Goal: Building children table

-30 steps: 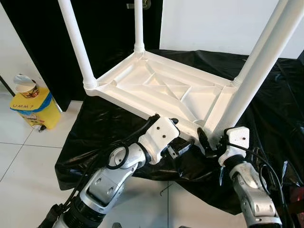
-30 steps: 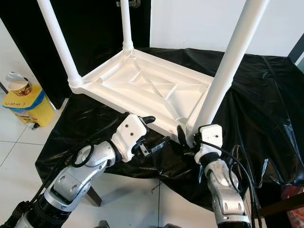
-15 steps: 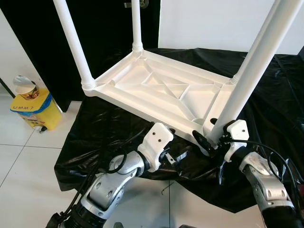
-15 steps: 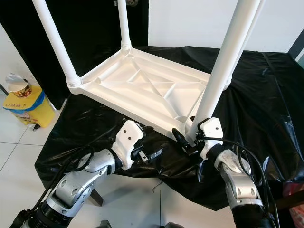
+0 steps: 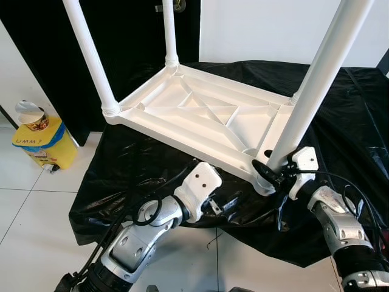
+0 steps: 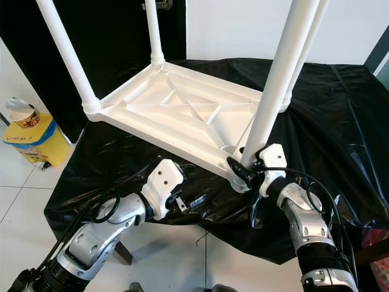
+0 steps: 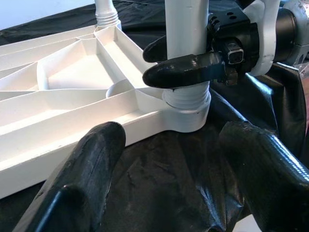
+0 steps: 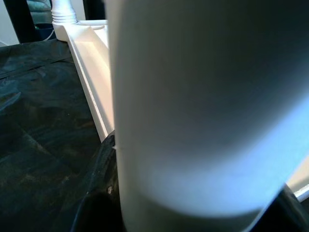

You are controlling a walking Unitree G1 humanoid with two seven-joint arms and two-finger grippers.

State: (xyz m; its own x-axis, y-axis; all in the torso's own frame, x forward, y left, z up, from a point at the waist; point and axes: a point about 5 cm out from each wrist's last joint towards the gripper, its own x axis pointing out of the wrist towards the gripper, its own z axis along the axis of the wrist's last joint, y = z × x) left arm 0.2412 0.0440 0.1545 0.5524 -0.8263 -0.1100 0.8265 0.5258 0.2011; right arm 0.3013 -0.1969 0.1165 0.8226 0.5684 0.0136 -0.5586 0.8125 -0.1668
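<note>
A white plastic children's table (image 5: 200,115) lies upside down on a black plastic sheet (image 5: 140,164), its legs pointing up. My right gripper (image 5: 271,171) is shut on the near right leg (image 5: 316,79), just above its socket at the table's corner. In the left wrist view one black finger (image 7: 183,70) crosses the front of that leg and the other sits behind it. My left gripper (image 5: 221,203) is open, low over the sheet just in front of the table's near edge, holding nothing. Its two fingers (image 7: 91,159) frame the corner socket (image 7: 186,104).
A yellow container (image 5: 42,143) with a paper cup on top stands on the white tiled floor at the left. A dark doorway and a white wall lie behind the table. The sheet's front edge (image 5: 182,222) hangs close to my arms.
My right gripper has turned beside the corner and shut around the base of the near right leg. My left gripper has moved down a little near the table's edge.
</note>
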